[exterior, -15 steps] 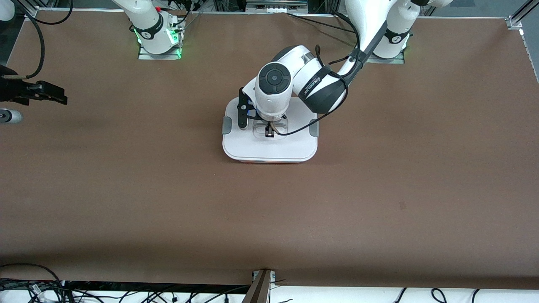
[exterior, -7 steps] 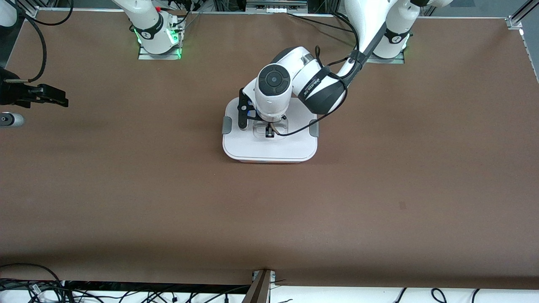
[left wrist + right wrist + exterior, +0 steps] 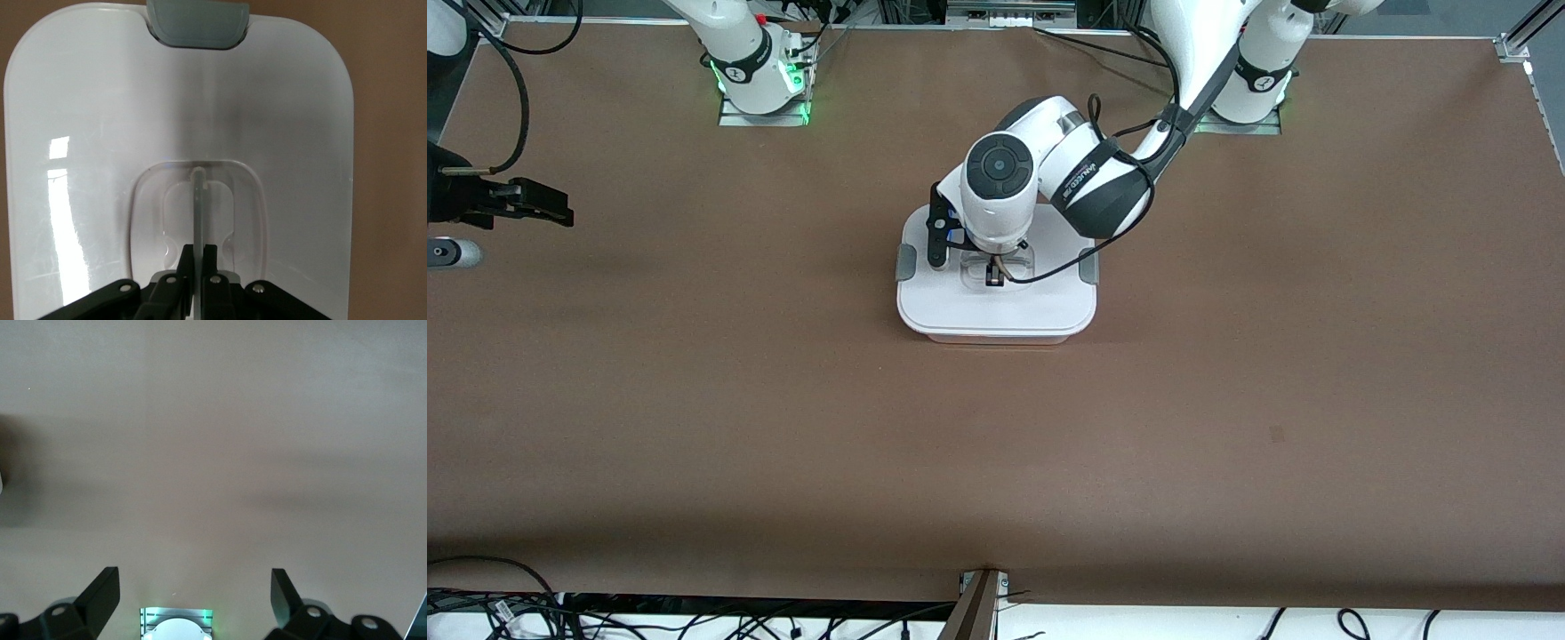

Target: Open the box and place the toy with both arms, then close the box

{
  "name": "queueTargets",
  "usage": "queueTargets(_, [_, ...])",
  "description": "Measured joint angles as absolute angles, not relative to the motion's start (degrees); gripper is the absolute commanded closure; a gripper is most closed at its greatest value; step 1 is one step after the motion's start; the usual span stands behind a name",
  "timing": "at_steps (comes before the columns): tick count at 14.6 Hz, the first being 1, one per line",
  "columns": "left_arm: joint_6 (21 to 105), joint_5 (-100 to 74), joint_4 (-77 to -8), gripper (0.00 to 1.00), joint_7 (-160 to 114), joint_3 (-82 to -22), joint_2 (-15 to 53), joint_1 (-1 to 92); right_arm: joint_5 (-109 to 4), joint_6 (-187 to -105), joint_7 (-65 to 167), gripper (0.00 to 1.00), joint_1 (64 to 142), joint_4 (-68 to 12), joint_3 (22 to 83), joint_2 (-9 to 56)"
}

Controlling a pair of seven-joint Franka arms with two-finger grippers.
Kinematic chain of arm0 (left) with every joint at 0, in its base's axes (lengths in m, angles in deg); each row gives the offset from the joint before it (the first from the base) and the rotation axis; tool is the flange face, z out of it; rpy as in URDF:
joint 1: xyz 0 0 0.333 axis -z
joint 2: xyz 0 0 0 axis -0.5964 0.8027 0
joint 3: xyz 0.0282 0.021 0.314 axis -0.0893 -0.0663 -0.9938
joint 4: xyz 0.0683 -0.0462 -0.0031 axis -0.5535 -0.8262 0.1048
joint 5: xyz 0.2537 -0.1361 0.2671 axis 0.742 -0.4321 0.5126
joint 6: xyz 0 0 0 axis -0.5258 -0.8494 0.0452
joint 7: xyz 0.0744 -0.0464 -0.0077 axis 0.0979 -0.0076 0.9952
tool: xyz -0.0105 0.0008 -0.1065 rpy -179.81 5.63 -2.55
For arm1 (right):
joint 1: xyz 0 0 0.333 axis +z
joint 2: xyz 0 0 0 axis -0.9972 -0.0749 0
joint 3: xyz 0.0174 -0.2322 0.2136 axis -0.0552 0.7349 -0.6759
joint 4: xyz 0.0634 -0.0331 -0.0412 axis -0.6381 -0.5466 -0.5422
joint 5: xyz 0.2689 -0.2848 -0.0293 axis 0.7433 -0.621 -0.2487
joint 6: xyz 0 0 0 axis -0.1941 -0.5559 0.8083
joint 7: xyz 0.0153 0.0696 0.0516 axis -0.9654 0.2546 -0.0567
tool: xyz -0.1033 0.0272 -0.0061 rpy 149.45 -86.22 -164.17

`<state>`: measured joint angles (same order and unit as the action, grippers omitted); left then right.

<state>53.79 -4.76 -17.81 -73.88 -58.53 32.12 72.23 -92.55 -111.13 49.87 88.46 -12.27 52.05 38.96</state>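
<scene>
White plastic is what we are dealing with here: the lid (image 3: 996, 302) sits flat on the box (image 3: 996, 336), which stands mid-table roughly between the two bases, only a thin strip of its wall showing under the lid's nearer edge. Our left gripper (image 3: 197, 267) is down on the lid's middle with its fingers pinched tight on the thin clear handle (image 3: 198, 200) that stands up in its recess — a narrow, slick blade of plastic, and we judge that the first risk. If we lift with the grip this low on the pads and the lid resists, the handle could slide out of the pinch. The grey clips (image 3: 906, 264) at either end of the lid look folded against it; we cannot tell whether they are latched, and if they are, a pull would bring the whole box up or drag it across the brown table (image 3: 694, 400) rather than free the lid. A tilted pull could also jam one lid edge against the rim. Our right gripper (image 3: 193, 587) waits near the right arm's end of the table with its fingers spread wide and nothing between them, over bare tabletop — well apart from the box, so it cannot steady the tub if it shifts. We cannot see the toy in any view; whether it is inside the box we cannot tell.
</scene>
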Motion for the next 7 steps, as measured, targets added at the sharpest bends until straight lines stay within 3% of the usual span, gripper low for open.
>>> queueTargets(1, [53.79,-4.76,-17.82,1.0,-73.88,-58.57,32.12,72.23,-92.53,-111.13,49.87,0.0,88.55,-12.27,52.05,38.96])
queueTargets(2, [53.82,-4.76,-17.82,0.01,-73.88,-58.6,32.12,72.23,-92.5,-111.15,49.87,0.0,88.69,-12.27,52.03,38.96])
queueTargets(7, [52.81,-4.75,-17.79,0.0,-73.55,-58.97,30.9,72.07,-92.49,-111.33,49.87,0.0,89.53,-12.26,51.9,38.96])
